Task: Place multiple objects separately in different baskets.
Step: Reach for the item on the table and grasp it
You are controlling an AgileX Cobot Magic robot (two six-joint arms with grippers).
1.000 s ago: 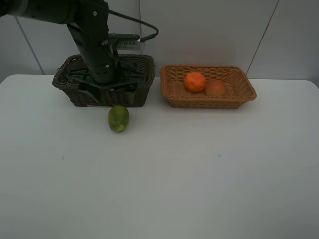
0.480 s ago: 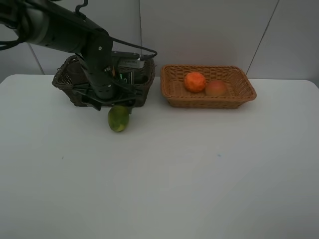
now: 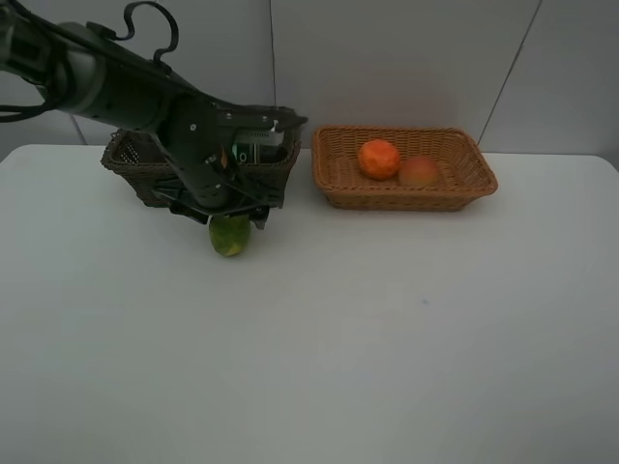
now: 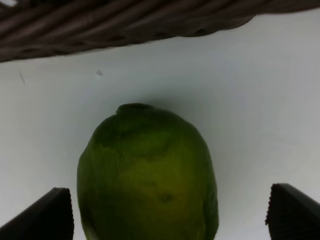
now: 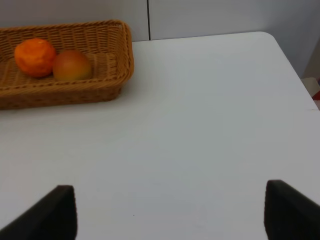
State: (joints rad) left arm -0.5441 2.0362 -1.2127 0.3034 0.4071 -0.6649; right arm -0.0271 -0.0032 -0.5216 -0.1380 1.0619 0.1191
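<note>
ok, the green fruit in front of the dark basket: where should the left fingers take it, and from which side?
Probably from above, across its widest middle. The green fruit sits alone on the white table, just in front of the dark brown basket, so both flanks are free. The left gripper is open straddling it, one finger on each side; closing on the rounded belly rather than the narrower top should keep it from slipping.

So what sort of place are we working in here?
Probably a lab or test bench rather than a home: a bare white table against plain grey wall panels, with only two wicker baskets and some fruit set out.
</note>
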